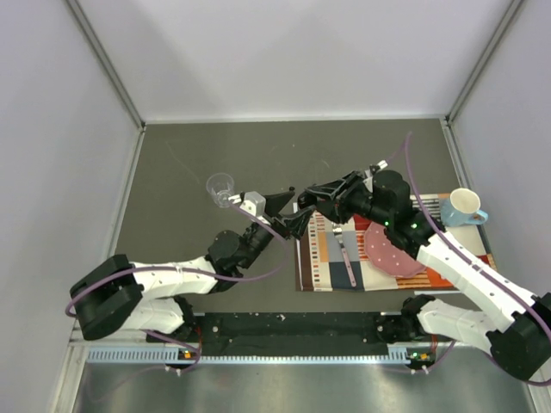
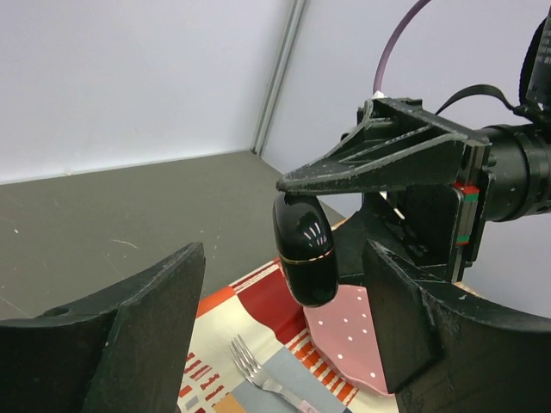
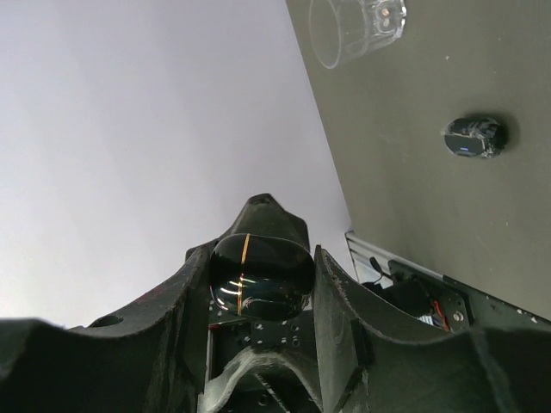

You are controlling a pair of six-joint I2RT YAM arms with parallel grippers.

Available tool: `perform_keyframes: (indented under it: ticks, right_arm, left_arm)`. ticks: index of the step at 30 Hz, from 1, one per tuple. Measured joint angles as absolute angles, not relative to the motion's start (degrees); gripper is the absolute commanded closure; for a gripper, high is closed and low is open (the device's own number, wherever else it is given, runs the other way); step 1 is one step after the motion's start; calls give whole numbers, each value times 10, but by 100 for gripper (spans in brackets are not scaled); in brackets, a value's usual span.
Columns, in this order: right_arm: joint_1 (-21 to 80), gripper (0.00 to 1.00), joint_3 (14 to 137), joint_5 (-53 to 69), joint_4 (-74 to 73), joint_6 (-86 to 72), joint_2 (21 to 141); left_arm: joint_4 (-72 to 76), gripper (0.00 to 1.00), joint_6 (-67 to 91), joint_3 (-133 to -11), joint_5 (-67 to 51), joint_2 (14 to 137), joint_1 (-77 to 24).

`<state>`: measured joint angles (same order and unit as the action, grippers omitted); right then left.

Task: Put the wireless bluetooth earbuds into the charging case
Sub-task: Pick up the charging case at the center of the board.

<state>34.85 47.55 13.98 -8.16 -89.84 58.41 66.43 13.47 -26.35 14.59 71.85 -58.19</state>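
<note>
- Open room over the far bench (image 1: 284, 146)
- A clear cup (image 1: 220, 188) stands just left of the left tool (image 1: 290, 214)
- The right tool (image 1: 310, 200) crowds its tips; plate (image 1: 385, 250), fork (image 1: 345, 258), mug (image 1: 465, 206) fill the right side

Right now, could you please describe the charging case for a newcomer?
Find the striped placemat. Over its far left corner hangs the right gripper, shut on the charging case: a glossy black egg with a gold seam, unlike the matte fingers.

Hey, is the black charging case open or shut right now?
Shut. The charging case, held in the right gripper, shows only a thin gold seam, no lid gap, in both wrist views.
</note>
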Motion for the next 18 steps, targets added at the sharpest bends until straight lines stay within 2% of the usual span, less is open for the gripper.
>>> perform_keyframes:
  ticks: [13,18]
  right_arm:
    - [353,100,484,142,-81,-898,587]
    - [353,100,484,141,-81,-899,587]
  left_arm:
    - [728,30,136,-265,168,766,-582]
    - [736,37,136,-268,171,779,-582]
